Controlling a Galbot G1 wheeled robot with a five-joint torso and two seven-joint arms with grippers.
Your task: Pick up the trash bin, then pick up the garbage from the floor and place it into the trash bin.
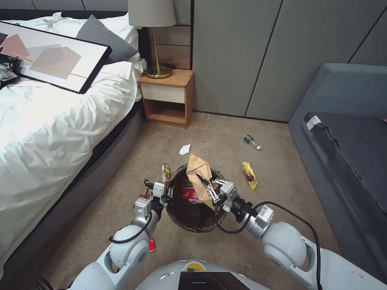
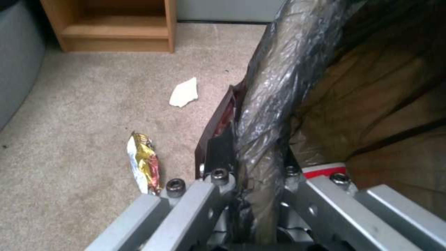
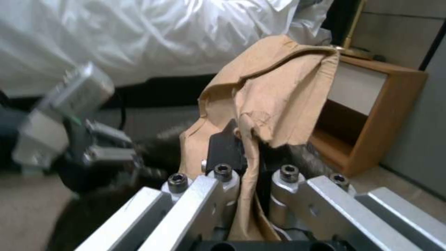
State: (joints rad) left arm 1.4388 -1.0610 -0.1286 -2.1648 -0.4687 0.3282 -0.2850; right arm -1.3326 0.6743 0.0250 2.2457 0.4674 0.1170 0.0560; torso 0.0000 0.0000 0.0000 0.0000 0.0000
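A: Could any writing be read on the litter?
B: None that I could make out. The bottle (image 1: 251,141) had a green label, but its lettering was too small, and the print on the two snack wrappers was a blur.
A: Count the pieces for me.
B: On the floor (image 1: 225,133): one bottle, one white tissue (image 1: 184,150), one yellow wrapper (image 1: 249,175) to the right of the bin, one gold-and-red wrapper (image 2: 145,164) just beside the bin's left side, and two small red things (image 1: 151,244) by the left arm. One red-and-white cup (image 1: 188,193) lay inside the trash bin (image 1: 193,219).
A: And the bin itself?
B: It stood between the two arms, in front of the robot. The left gripper (image 2: 254,174) was clamped on its rim, one finger outside and one inside the dark liner.
A: The right one?
B: The right gripper (image 1: 206,186) was over the bin's mouth, its fingers pinched tight on one crumpled brown paper bag (image 3: 274,94), which stood up above the rim.
A: Anything else nearby?
B: One bed (image 1: 52,133) on the left, with a framed picture (image 1: 52,60) lying on it, one wooden nightstand (image 1: 166,98) and one lamp (image 1: 155,40) upon it.
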